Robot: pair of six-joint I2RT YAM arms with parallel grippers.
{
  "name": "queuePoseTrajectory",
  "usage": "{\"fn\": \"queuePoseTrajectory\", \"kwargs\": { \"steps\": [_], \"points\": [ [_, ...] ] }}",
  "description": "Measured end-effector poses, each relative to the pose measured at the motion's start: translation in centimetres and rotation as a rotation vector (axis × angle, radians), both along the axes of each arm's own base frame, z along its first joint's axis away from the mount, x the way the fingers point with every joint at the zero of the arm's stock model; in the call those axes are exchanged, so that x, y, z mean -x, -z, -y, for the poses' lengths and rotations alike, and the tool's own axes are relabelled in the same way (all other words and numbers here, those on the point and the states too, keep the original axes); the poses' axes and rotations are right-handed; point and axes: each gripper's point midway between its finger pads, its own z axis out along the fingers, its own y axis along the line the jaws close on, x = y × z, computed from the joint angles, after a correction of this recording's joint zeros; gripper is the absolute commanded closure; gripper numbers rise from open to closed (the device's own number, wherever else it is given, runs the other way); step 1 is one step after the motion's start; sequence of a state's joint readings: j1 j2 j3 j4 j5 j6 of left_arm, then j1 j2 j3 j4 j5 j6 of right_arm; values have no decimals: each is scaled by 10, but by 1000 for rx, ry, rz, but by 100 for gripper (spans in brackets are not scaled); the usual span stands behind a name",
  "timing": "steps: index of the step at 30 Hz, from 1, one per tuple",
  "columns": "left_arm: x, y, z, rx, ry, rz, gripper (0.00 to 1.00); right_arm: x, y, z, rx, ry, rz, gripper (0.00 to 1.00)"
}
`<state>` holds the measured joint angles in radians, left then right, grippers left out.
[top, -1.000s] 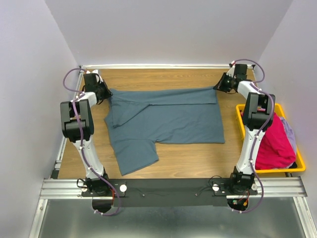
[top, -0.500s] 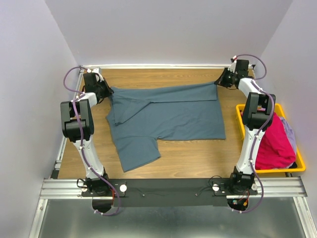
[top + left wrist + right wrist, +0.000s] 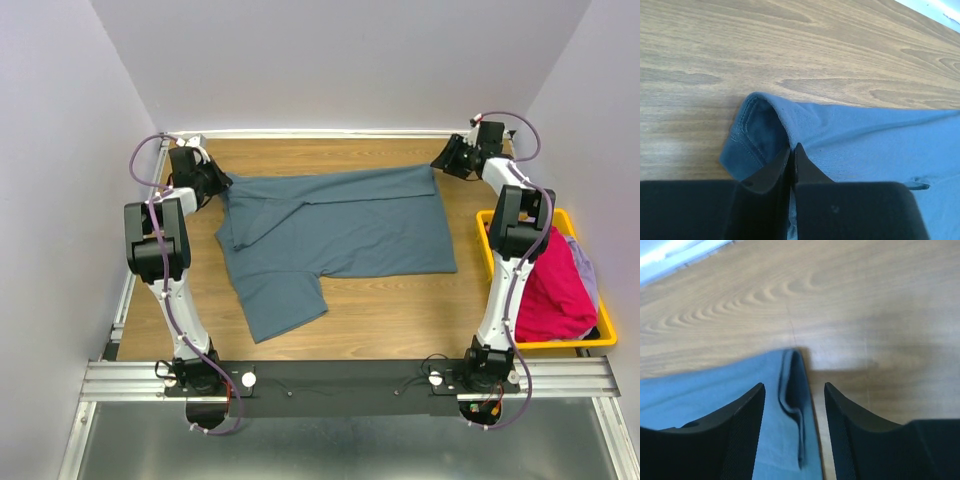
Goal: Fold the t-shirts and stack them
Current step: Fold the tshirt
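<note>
At the far edge of the table [image 3: 400,310], the right gripper [image 3: 793,387] is standing wide, one corner of the blue-grey shirt [image 3: 340,225] lying loose between its fingers. The left gripper [image 3: 792,148] is narrow, pinching the opposite corner's hem. The shirt is lying spread, likely pulled taut to flatten it for folding. A second earlier the right jaws were clamped; the far hem is now sitting slightly farther back. The pink shirt [image 3: 555,285] is waiting in the yellow bin [image 3: 560,343].

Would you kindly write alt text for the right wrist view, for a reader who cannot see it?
The right gripper stands open, its two black fingers either side of the folded corner of a slate-blue t-shirt lying on the wooden table.
</note>
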<state>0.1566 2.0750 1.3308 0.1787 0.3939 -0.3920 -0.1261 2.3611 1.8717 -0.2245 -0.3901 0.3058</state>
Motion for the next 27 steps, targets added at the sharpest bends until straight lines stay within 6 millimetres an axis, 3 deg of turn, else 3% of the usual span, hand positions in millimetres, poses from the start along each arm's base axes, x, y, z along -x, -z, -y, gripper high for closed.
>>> {"fn": "queuePoseTrajectory", "kwargs": {
  "steps": [6, 11, 19, 27],
  "points": [
    [0, 9, 0, 5, 1, -16, 85, 33, 15, -4, -18, 9, -75, 50],
    [-4, 5, 0, 6, -1, -6, 85, 60, 24, -11, -44, -1, -131, 57],
    [-5, 4, 0, 12, -6, -3, 85, 69, 26, -18, -74, -27, -144, 63],
    [-5, 4, 0, 14, -7, -3, 85, 76, 22, -17, -65, -14, -150, 54]
  ]
}}
